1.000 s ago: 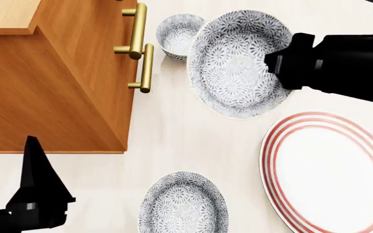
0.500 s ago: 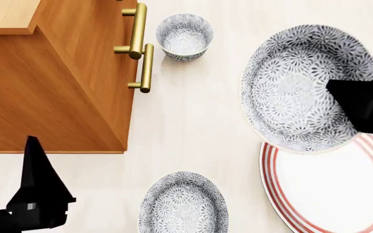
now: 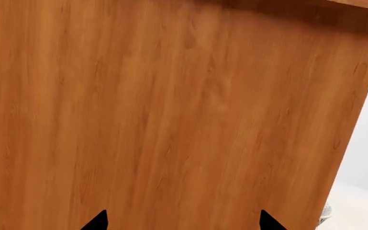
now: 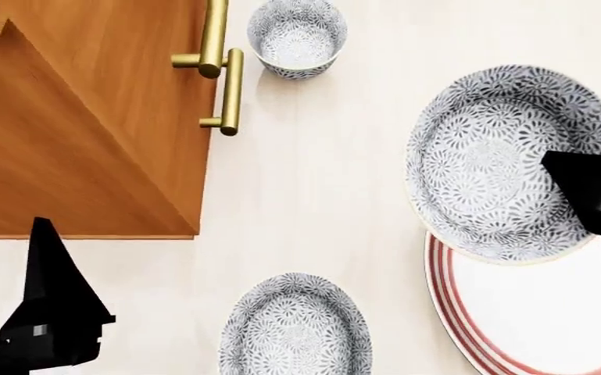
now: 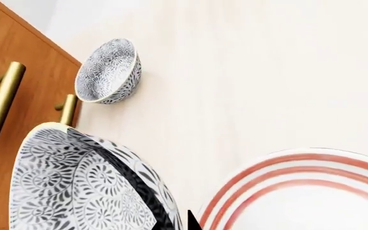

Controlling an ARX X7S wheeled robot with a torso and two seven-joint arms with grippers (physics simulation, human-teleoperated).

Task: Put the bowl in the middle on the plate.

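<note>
Left gripper [image 4: 44, 328] parked by the cabinet [image 4: 91, 117], jaws apart, empty. Mid-carry: right gripper [image 4: 592, 191] clamped on the bowl [image 4: 493, 160] rim, probably airborne, overlapping the plate [image 4: 550, 312] edge. Next: shift further over plate centre, level the bowl, lower, then release.

My right gripper [image 4: 592, 191] is running off the head view's right edge, so little more than its jaws is showing; it is covering part of the bowl [image 4: 503, 160], whose lower rim is hiding the plate [image 4: 550, 312] beneath. That plate is being cut off at the right and bottom edges. The nearer bowl [image 4: 295, 328] is getting clipped at the bottom. My left gripper [image 4: 50, 312] is leaving the frame's corner. The cabinet [image 3: 171, 110] is filling my left wrist view.
</note>
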